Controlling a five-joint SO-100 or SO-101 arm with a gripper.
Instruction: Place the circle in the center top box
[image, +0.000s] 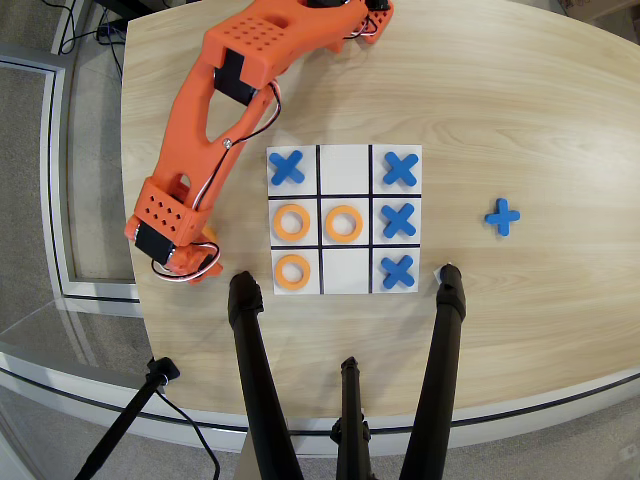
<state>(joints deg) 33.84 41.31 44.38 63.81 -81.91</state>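
Orange plastic makes up the arm, whose gripper (198, 268) sits low over the pale wooden table (520, 110), left of the white nine-cell board (344, 281) in the overhead view; whether its jaws are spread or pinched I cannot tell. A sliver of an orange ring, the circle (209, 236), peeks out beside the wrist. The center top box (345, 169) is bare, between two blue crosses. Three orange rings and two more blue crosses fill other cells; a loose blue cross (503, 216) lies well right.
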